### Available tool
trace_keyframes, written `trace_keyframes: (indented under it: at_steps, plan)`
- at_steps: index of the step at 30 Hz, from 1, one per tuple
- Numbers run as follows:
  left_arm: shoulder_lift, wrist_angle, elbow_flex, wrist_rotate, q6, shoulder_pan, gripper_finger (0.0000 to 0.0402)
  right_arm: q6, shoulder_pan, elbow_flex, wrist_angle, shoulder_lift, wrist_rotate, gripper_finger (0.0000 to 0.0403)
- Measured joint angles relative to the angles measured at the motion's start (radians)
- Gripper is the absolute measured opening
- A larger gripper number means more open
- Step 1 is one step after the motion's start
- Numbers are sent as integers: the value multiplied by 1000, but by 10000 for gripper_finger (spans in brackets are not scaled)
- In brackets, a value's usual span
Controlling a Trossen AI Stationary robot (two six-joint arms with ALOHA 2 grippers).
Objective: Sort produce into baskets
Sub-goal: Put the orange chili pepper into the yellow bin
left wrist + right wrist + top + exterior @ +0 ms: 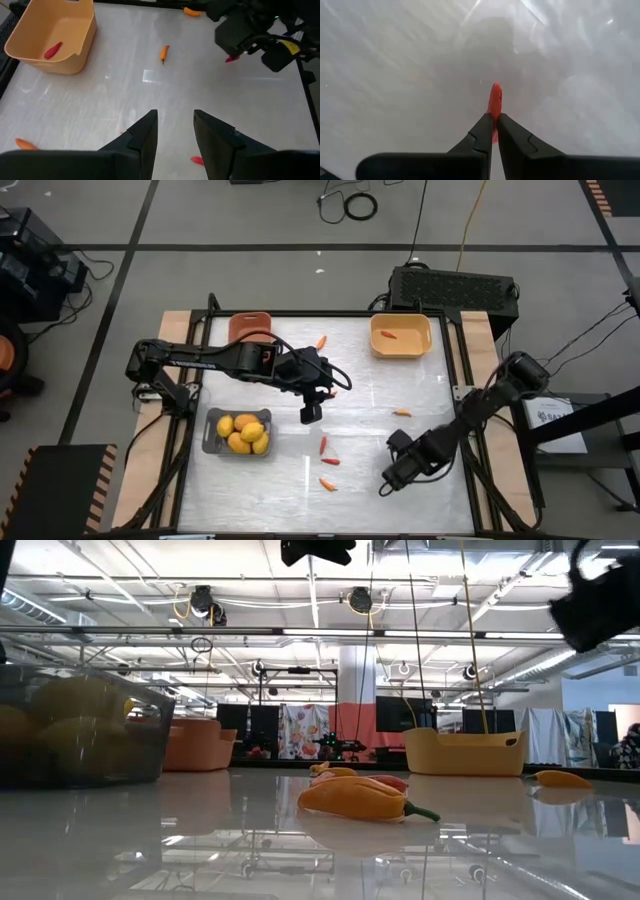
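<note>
My right gripper [385,485] hangs over the table's near right part, shut on a slim red pepper piece [495,97]. My left gripper [311,412] is open and empty above the table's middle, just right of the grey basket [212,442], which holds several yellow-orange fruits [245,432]. The narrow salmon basket [251,328] stands at the far left. The yellow-orange basket [400,350] stands at the far right with one red piece [52,50] in it. Loose red pieces [323,444] and orange pepper pieces [327,484] lie flat on the table. My right gripper pinches the red pepper piece [495,111] near its middle between its two fingertips [482,131]. The piece sticks out on both sides of the tips. The fingers point almost straight down at the table, and the piece looks clear of it.
Orange pepper pieces lie at the far middle [321,342] and right of centre [401,412]. In the low view an orange pepper [360,798] lies close in front. The middle of the white table [370,430] has red pepper pieces on it.
</note>
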Motion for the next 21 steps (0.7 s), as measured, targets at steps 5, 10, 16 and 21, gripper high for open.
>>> trace_keyframes:
  at_steps: [5,10,16,21]
  plan:
    - [0,-1,0,8,-21,-9,134,-148,-111,0,-51,-42,31,20]
    - [0,-14,0,8,-41,-44,135,-335,-287,0,-79,-146,145,20]
    - [0,-34,0,6,-79,-88,135,-602,-575,0,-79,-275,277,20]
    - [0,-54,0,-20,-116,-118,135,-807,-854,0,-17,-314,373,20]
